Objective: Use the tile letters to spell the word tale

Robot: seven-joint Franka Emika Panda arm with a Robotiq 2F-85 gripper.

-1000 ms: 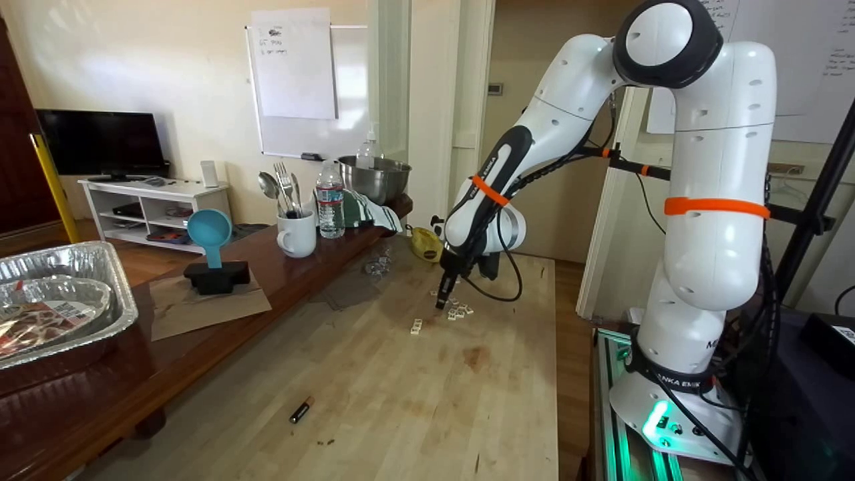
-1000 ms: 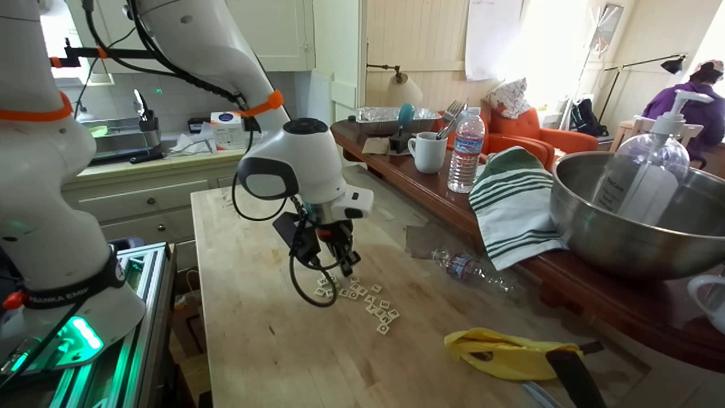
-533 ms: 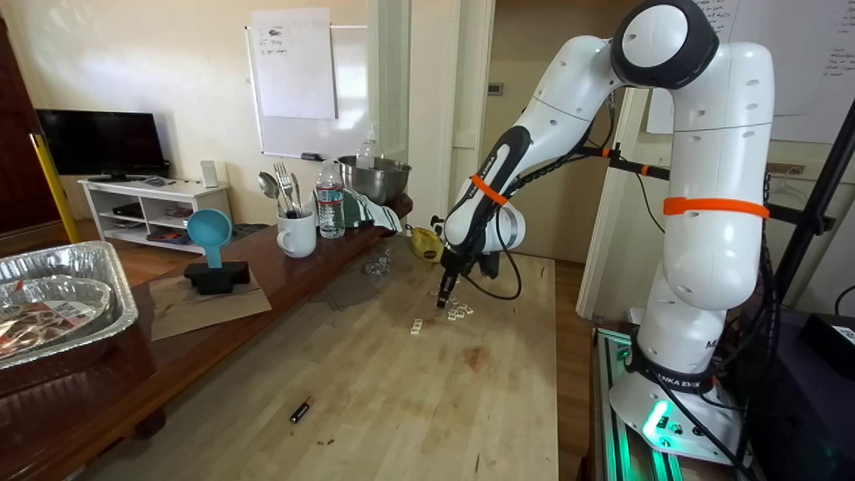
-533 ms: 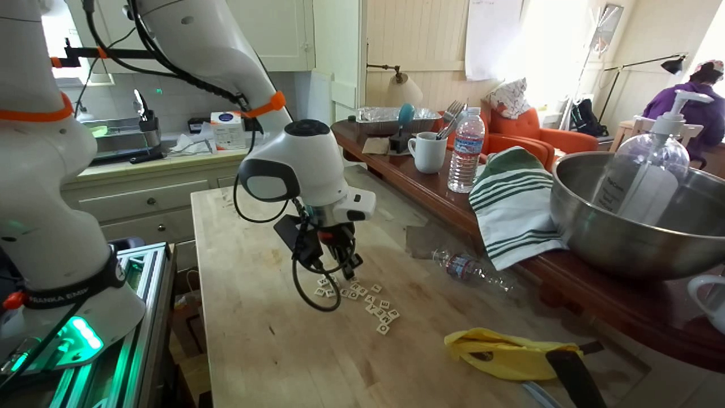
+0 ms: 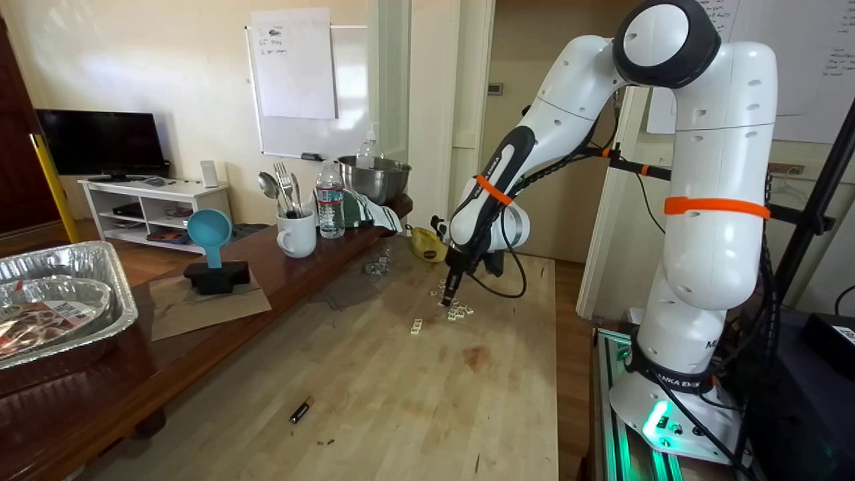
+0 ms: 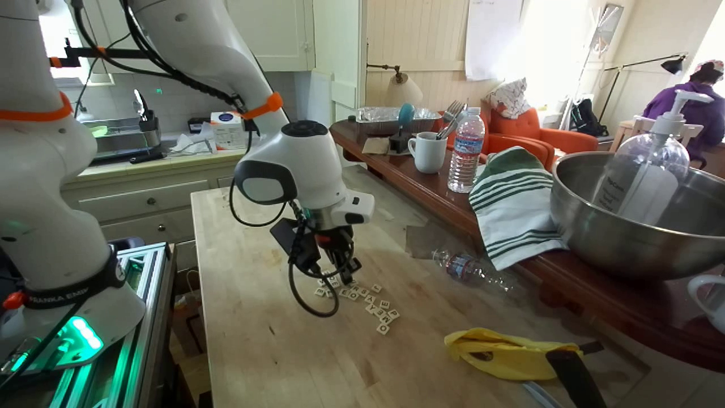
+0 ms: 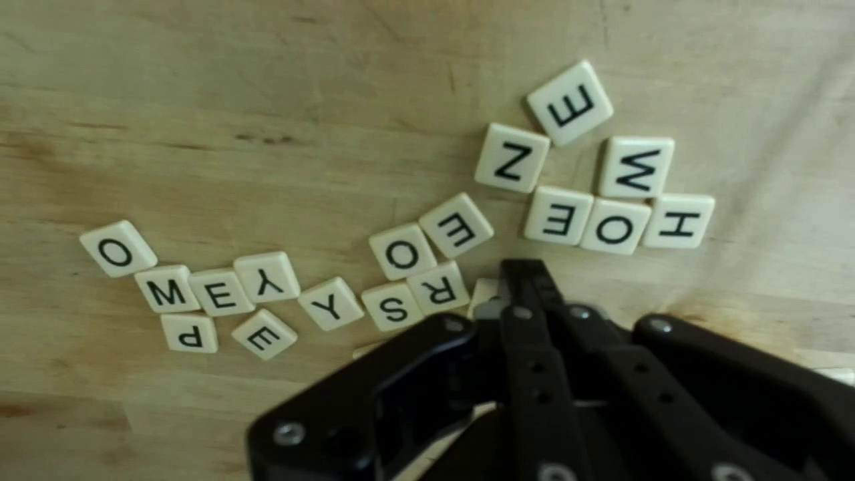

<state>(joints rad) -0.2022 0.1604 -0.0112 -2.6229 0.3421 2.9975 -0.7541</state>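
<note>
Down over the pale, streaky wooden tabletop (image 7: 267, 80) now, the black gripper (image 7: 523, 268) has its slim, ridged fingers (image 7: 534, 337) pressed together, and whether the tips touch a tile these angles don't tell. Spread around them lie the tile letters (image 7: 403, 252), cream squares, flat and smooth, corners softly rounded, bold black characters on top! See the wrist view: O, M, E and two Ys run in a ragged chain toward S and R, while another E, O and H sit edge to edge with W snug beside. One tile is partly hidden behind the fingers. In an exterior view a short, straight row of tiles (image 5: 416, 327) lies apart from the cluster, and farther along there's a cylindrical battery (image 5: 301, 409), dark with a coppery end. Both exterior views give us a rounded, gleaming steel bowl (image 6: 634, 249), a creased yellow pouch (image 6: 510, 354) and a ribbed, upright plastic bottle (image 6: 467, 152).
</note>
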